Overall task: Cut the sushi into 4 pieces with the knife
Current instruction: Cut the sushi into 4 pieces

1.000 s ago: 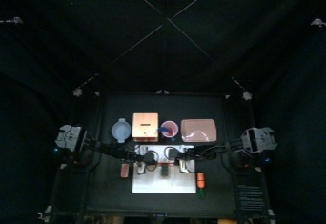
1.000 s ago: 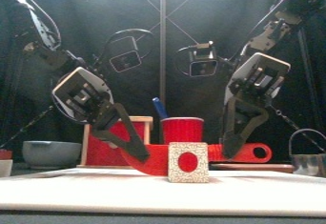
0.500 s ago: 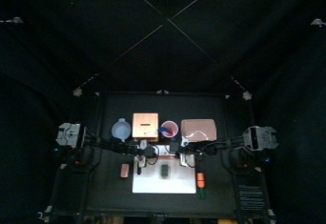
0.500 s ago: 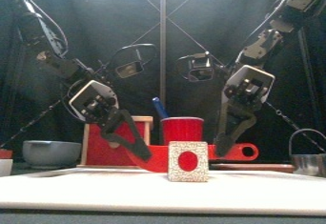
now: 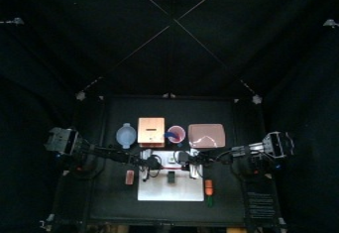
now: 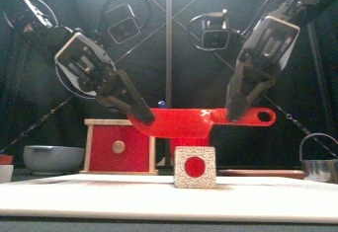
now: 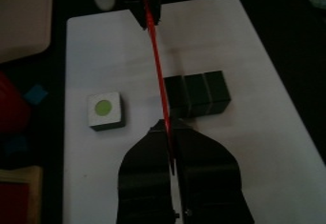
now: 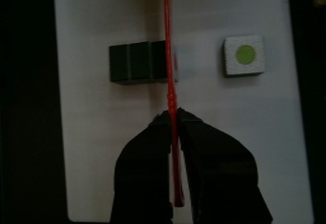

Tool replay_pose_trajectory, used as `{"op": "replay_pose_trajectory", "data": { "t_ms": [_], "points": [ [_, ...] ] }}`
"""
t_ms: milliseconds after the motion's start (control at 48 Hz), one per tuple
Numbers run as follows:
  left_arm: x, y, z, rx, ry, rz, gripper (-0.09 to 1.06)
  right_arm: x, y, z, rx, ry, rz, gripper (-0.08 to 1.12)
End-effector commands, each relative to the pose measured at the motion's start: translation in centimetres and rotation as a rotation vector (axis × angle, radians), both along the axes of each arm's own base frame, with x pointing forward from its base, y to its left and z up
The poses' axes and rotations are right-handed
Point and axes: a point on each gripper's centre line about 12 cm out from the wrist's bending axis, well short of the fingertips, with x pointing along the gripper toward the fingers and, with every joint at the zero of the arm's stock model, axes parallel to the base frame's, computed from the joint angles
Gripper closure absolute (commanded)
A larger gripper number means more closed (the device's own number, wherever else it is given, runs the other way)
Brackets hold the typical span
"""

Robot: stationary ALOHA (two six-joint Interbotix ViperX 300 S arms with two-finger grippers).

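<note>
On the white cutting board (image 6: pixel 79 192) at the table's front, a cut sushi piece (image 6: pixel 196 167) is seen, set apart from the dark green sushi roll (image 7: pixel 201 92). Above them a red knife (image 6: pixel 199 122) is held level, clear of the board. It is gripped at one end by the left tool (image 6: pixel 140 117) and near its handle by the right tool (image 6: pixel 238 106), both closed on it. From the wrists, the blade's line is seen along the roll's end facing the piece. Behind are a wooden box (image 6: pixel 117 149) and a blue-grey bowl (image 6: pixel 53 158).
</note>
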Motion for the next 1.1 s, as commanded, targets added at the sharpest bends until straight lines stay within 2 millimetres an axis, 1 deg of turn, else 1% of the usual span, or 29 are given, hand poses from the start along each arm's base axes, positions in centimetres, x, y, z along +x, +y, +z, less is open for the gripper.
{"op": "replay_pose_trajectory", "data": {
  "t_ms": [21,146,250,479,729,854,1021,1104],
  "points": [
    [0.2,-0.6,-0.3,-0.011,0.000,-0.006,0.76,0.1,0.5,0.3,0.008,-0.013,0.007,0.74],
    [0.5,-0.7,-1.4,-0.020,0.025,0.009,0.76,0.3,0.4,-0.6,0.002,-0.005,0.002,0.74],
    [0.7,-0.9,-2.0,-0.020,0.034,0.005,0.76,0.4,0.5,-1.1,0.003,0.010,0.000,0.74],
    [0.7,-1.4,-2.3,-0.026,0.045,0.000,0.76,0.5,1.0,-1.8,0.014,0.026,0.001,0.74],
    [0.6,-1.4,-2.7,-0.028,0.054,0.002,0.76,0.6,0.9,-2.4,0.010,0.032,-0.003,0.74],
    [0.6,-1.4,-3.9,-0.029,0.089,0.013,0.76,0.6,0.9,-3.9,0.005,0.063,-0.008,0.74],
    [0.6,-1.3,-6.4,-0.036,0.152,0.039,0.76,0.5,0.9,-6.5,0.005,0.134,-0.016,0.74],
    [0.6,-1.3,-7.3,-0.039,0.177,0.053,0.76,0.5,0.9,-7.2,0.007,0.156,-0.020,0.74]
  ]
}}
